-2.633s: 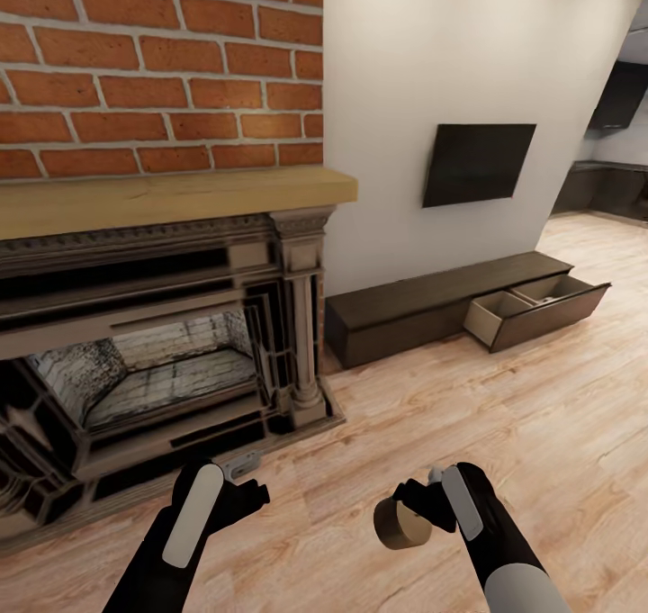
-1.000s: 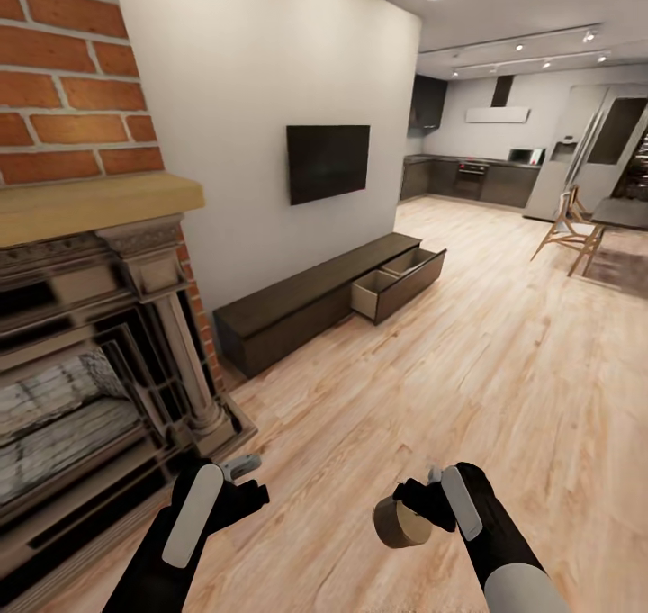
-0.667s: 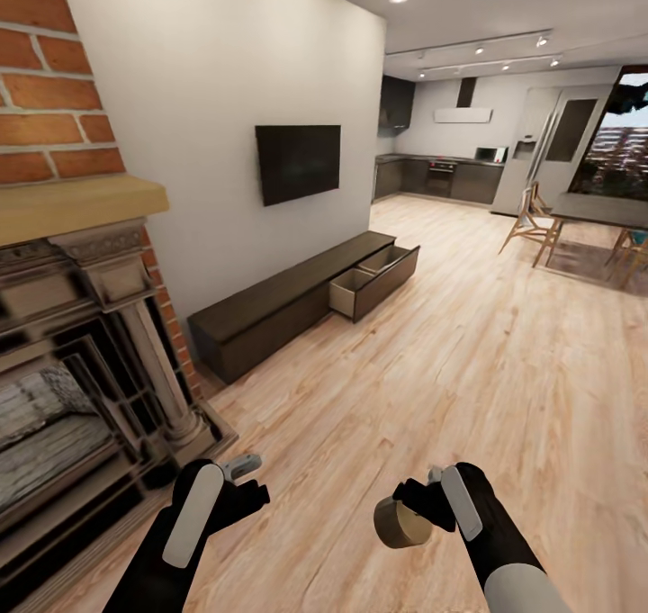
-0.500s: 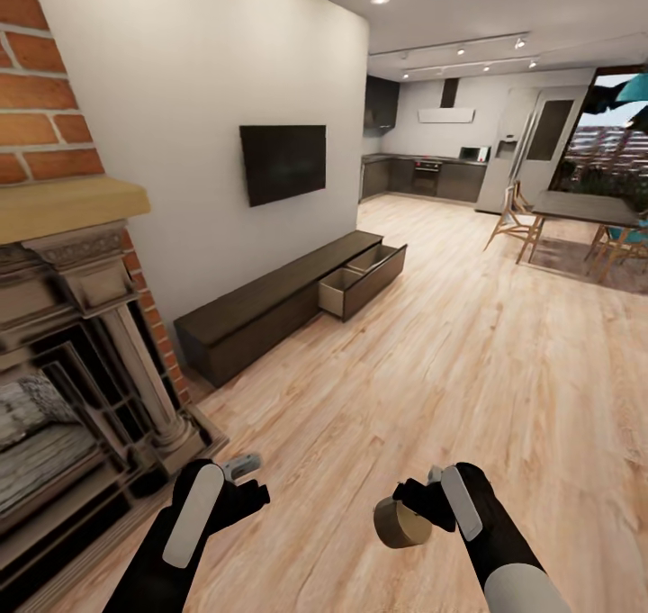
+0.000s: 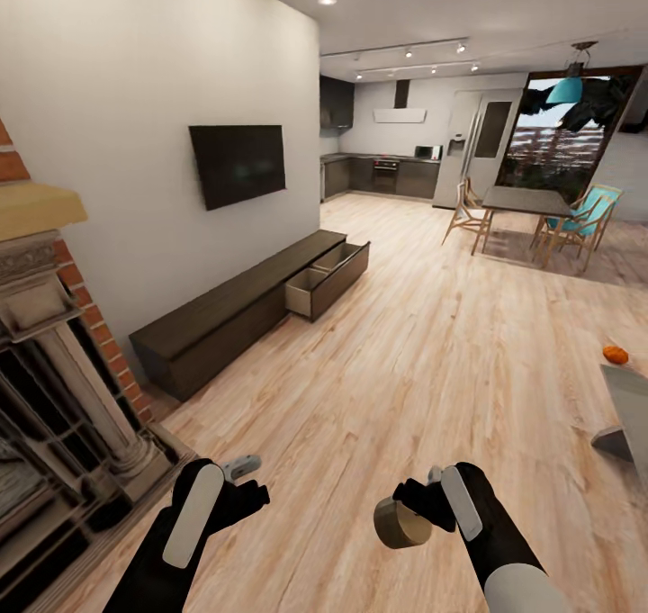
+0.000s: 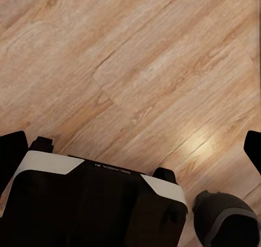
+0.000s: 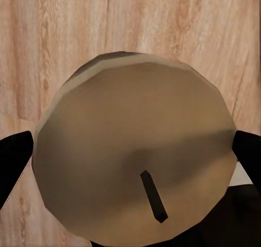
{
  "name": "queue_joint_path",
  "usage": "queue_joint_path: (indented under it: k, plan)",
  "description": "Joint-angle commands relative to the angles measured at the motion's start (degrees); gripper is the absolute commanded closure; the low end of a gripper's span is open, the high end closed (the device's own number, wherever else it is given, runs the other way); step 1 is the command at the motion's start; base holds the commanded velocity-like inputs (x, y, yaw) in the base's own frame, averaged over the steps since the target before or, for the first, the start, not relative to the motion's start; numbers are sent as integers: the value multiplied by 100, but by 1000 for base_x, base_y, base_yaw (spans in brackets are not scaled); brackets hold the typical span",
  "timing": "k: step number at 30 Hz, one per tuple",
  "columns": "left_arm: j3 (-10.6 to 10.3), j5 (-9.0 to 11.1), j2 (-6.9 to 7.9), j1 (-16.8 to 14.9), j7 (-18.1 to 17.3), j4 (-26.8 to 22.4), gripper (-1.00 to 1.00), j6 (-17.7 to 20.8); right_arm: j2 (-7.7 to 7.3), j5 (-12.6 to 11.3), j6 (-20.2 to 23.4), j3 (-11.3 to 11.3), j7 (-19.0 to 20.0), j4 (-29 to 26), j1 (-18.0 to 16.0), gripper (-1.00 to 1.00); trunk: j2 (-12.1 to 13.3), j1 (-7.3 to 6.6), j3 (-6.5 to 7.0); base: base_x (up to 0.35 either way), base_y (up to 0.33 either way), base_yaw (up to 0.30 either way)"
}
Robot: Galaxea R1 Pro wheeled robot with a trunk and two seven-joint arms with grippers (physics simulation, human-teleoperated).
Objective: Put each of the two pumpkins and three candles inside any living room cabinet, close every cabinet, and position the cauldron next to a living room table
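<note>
Head view: right gripper (image 5: 423,505) grips a candle (image 5: 400,524), cabinet (image 5: 236,311) with open drawer far ahead-left, pumpkin (image 5: 616,354) far right; left wrist: left gripper (image 6: 130,143) fingers spread over wood floor (image 6: 141,67); right wrist: candle (image 7: 136,149) wick-end up between fingers.

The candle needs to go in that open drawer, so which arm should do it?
The right arm, probably. Its right gripper already holds the candle, while the left gripper carries nothing. The cabinet with its open drawer is far ahead across the floor, so the robot must drive closer first.
</note>
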Motion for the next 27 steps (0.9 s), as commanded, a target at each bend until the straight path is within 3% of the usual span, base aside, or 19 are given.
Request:
queue_joint_path:
  k: [1, 15, 27]
  plan:
    - [-2, 56, 2, -4, 60, -7, -100, 10, 7, -77, 11, -16, -53, -8, -6, 100, -12, 6, -12, 235, 79, -278]
    - [-8, 60, 4, -4, 53, -8, -100, -155, 7, -79, 11, -16, -53, -11, -6, 100, -12, 6, -12, 337, 8, -263]
    - [-13, 63, -3, -5, 52, -8, -100, -166, 7, -79, 15, -25, -53, -11, -6, 100, -12, 6, -12, 348, 0, -19]
